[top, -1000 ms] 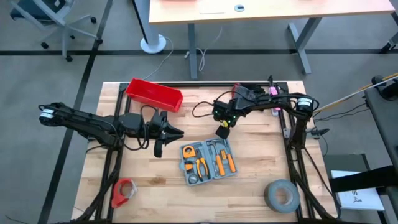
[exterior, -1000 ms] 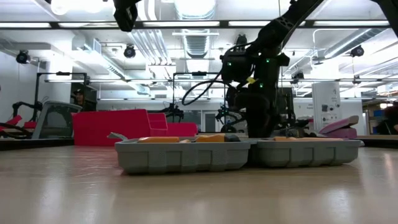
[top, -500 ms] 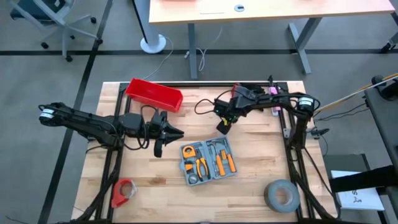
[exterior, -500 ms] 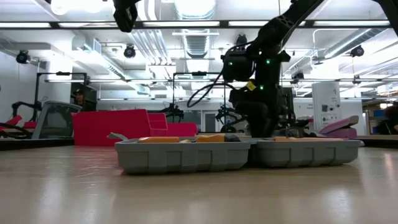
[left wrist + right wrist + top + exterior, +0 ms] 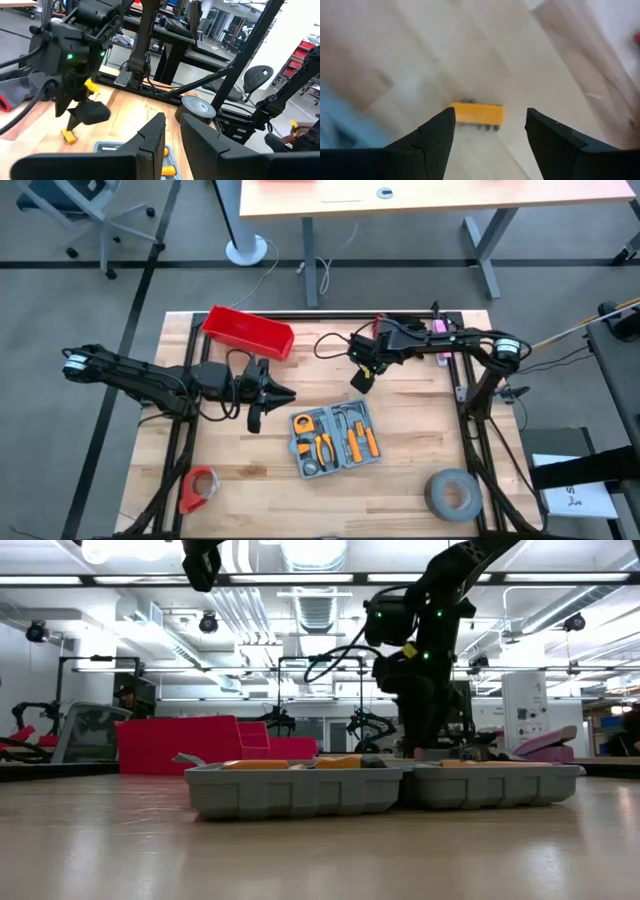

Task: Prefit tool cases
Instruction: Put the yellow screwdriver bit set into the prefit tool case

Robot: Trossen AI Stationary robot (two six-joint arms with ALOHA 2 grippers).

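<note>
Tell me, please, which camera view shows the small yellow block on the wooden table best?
The right wrist view: the small yellow block fills the frame's centre. The left wrist view shows it small; the high and low views hide it.

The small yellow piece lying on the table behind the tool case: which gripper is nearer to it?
Right. The open right gripper hangs just above the yellow piece; the left gripper waits farther off, left of the tool case.

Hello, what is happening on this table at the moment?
The open tool case lies on the wooden table, tools inside. The right gripper hangs open over the table beyond the case; a small yellow piece lies loose below it. The left gripper waits beside the case, holding nothing.
</note>
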